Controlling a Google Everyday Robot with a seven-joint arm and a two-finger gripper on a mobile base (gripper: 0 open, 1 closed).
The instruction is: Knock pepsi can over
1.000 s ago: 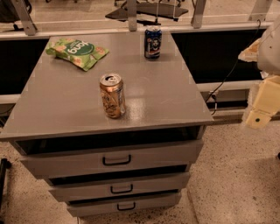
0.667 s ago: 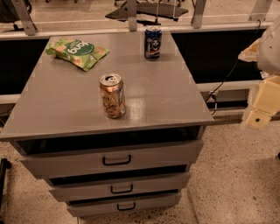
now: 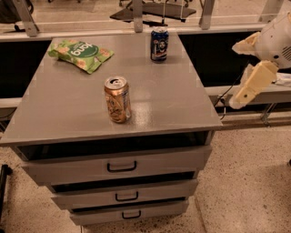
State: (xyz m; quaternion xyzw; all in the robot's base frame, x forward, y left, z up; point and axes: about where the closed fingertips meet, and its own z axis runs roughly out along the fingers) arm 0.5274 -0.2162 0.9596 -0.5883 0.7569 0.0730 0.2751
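Note:
The pepsi can (image 3: 159, 44), dark blue with a silver top, stands upright near the far edge of the grey cabinet top (image 3: 173, 100), right of centre. My gripper (image 3: 233, 75) hangs in the air off the right side of the cabinet, to the right of and nearer than the can and well apart from it. Its two cream fingers (image 3: 253, 85) are spread apart and hold nothing.
A gold can (image 3: 117, 99) stands upright near the middle front of the top. A green snack bag (image 3: 82, 53) lies at the far left. The cabinet has three drawers (image 3: 122, 166) below. A rail and metal posts (image 3: 207, 13) run behind it. A cable (image 3: 226, 93) hangs at the right.
My gripper has moved left and farther back, closer to the cabinet's right edge. Both cans and the bag have not moved.

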